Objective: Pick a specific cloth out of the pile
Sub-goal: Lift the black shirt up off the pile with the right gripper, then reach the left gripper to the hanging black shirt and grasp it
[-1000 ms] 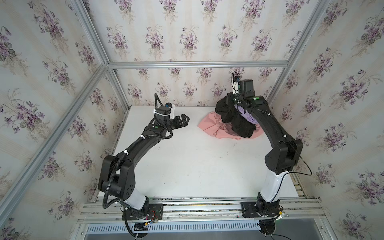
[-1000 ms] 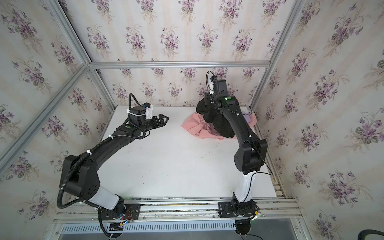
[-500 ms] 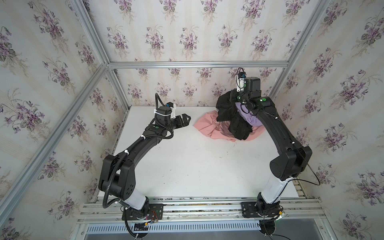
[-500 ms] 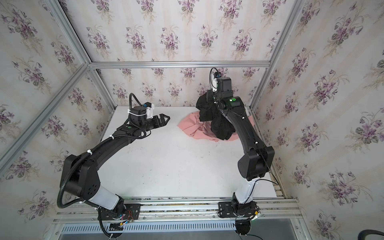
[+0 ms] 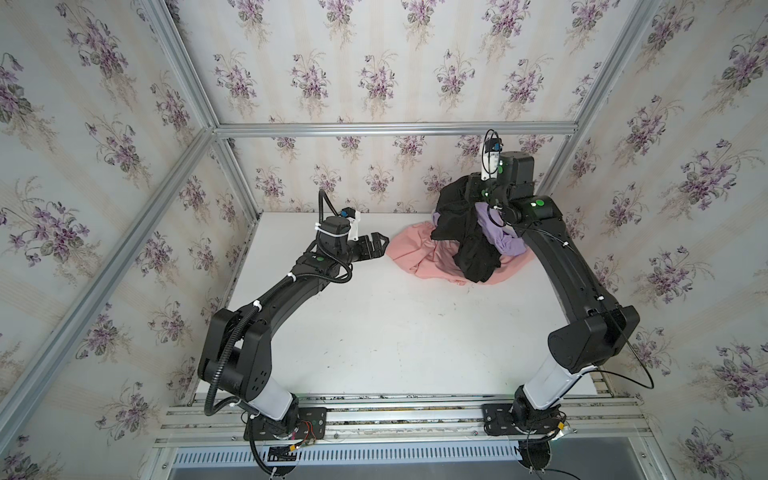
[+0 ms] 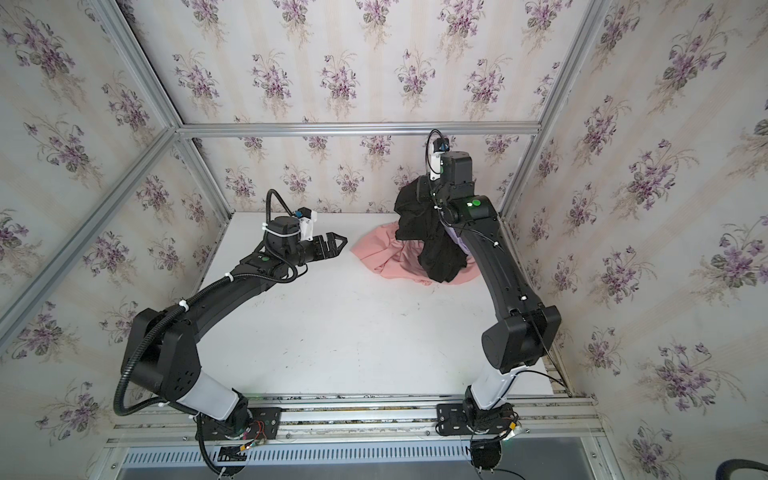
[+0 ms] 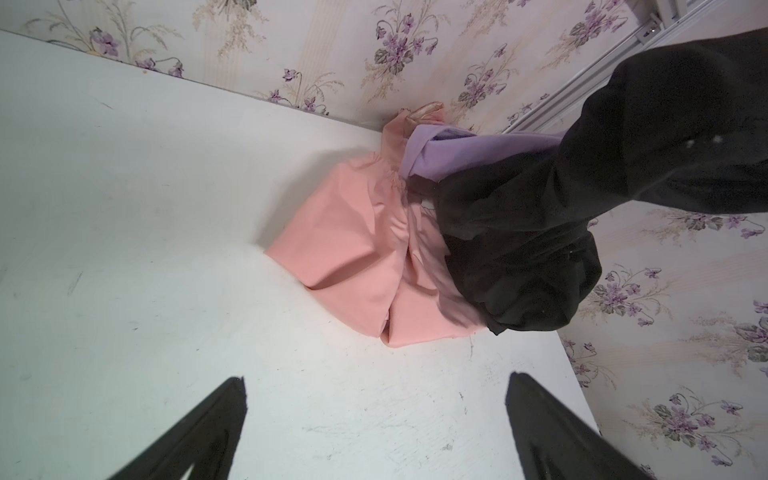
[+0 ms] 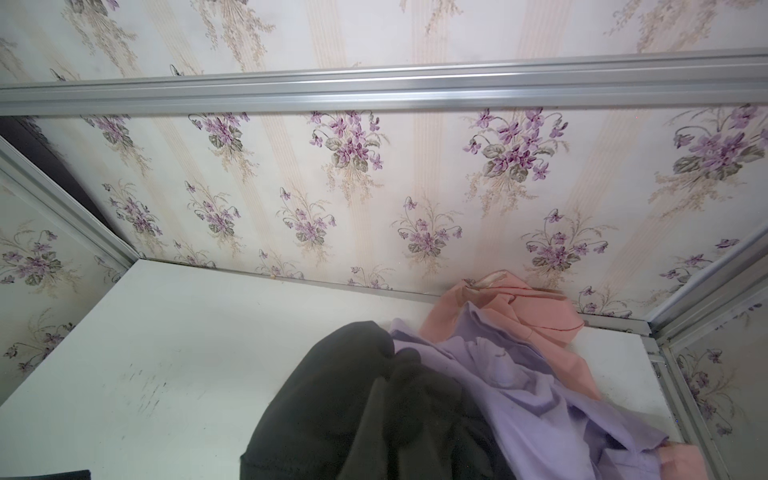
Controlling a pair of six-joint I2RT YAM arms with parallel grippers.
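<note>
Black cloth [image 5: 465,232], one of three in the pile [image 5: 419,257].

The white table [image 5: 374,332] is lying bare across its near and middle parts — wide room there for a gripper to pass. The pile [image 5: 440,257] is crowding the far right corner, pressing against the back wall [image 5: 374,183]. The black cloth [image 5: 465,224] is hanging from above down onto the pile, blocking the way over it. The left gripper [image 5: 376,245], fingers spread, is sitting just beside the pile's left edge — only a narrow gap is showing between them.
</note>
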